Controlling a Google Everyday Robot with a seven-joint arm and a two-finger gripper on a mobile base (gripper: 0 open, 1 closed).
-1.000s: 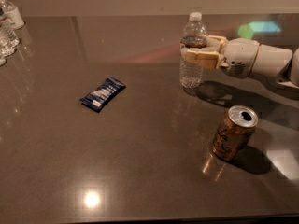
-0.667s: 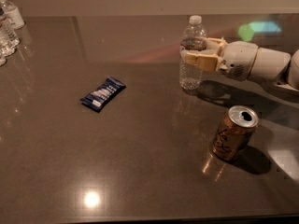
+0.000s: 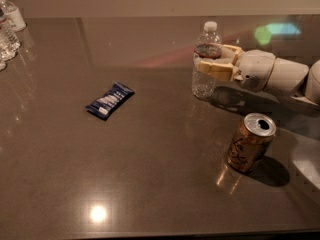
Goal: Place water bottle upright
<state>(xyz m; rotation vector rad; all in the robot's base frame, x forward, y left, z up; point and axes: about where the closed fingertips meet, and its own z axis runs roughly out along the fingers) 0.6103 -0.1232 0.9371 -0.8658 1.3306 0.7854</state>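
Note:
The water bottle (image 3: 205,79) stands upright on the dark table (image 3: 160,174) at the back right. It is clear and ribbed, with a white cap and a dark reddish label band. My gripper (image 3: 214,60) reaches in from the right at the bottle's mid-height. Its tan fingers (image 3: 216,69) sit on both sides of the bottle, opening around it. The bottle's base rests on the table.
A gold drink can (image 3: 250,143) stands open in front of my arm, near the right front. A dark blue snack packet (image 3: 109,100) lies left of centre. Clear bottles with white labels (image 3: 9,26) stand at the far left edge.

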